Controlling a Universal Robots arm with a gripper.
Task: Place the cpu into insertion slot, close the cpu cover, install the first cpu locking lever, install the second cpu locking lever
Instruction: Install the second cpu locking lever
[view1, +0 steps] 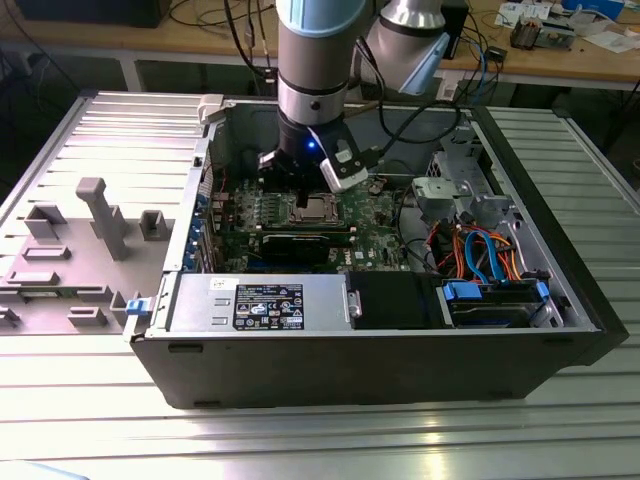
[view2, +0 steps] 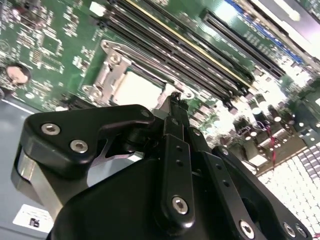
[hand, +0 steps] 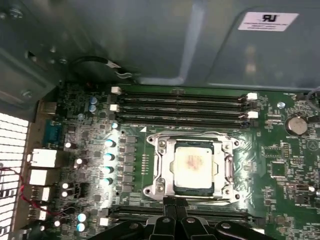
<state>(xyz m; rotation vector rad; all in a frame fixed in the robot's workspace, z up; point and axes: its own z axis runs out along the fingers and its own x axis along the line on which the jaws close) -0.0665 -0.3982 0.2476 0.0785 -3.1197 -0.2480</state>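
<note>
Arm: stood over the open computer case (view1: 400, 330), which lay on the ribbed metal tabletop (view1: 330, 440).
Hand (hand: 175, 206): hung low over the motherboard (hand: 280, 165), its fingertips pressed together with nothing between them (clearest in the first wrist view), just beside the edge of the socket.
Hand, second wrist view (view2: 175, 100): the closed tip sat near one corner of the socket frame; whether it touched the metal could not be told.
Cpu (hand: 192, 164): lay seated flat in the insertion slot (hand: 172, 186), silver top facing up; in the second wrist view (view2: 137, 90) it showed as a bright square.
Cpu cover (hand: 161, 167): lay down flat around the chip, framing it, chip top visible through the middle opening.
Locking levers: thin wire along the frame edge (hand: 210, 135); latched or not could not be told.
Memory slots (hand: 182, 105): long black rows on both sides of the socket.
Exterior view: cpu (view1: 314, 208) directly below the arm's wrist, power supply (view1: 255, 300) nearer the camera.
</note>
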